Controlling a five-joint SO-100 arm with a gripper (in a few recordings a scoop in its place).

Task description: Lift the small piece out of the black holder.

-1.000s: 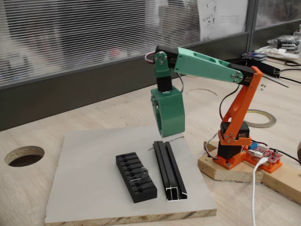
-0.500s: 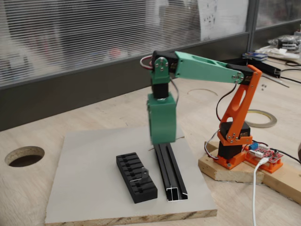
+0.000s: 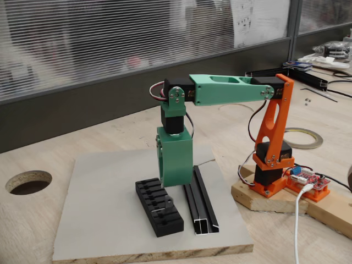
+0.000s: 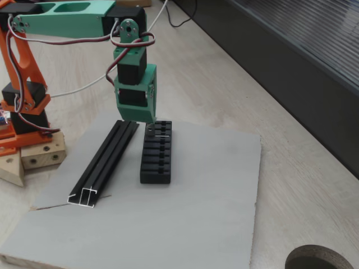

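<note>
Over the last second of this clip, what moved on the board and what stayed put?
The gripper swung leftward in this fixed view and came down, from above the black rail to just over the small piece in the black holder. Nothing was gripped or released. The small piece sits in its slot as before; holder and rail have not shifted.

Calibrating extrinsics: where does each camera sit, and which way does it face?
A fixed view: low, off the grey board's near edge, facing the window blinds; the whole arm shows, base at picture right.
A fixed view: higher, looking down along the grey board; arm base at picture left, upper links cropped.
Shared: tool above the black holder, and the rail.
</note>
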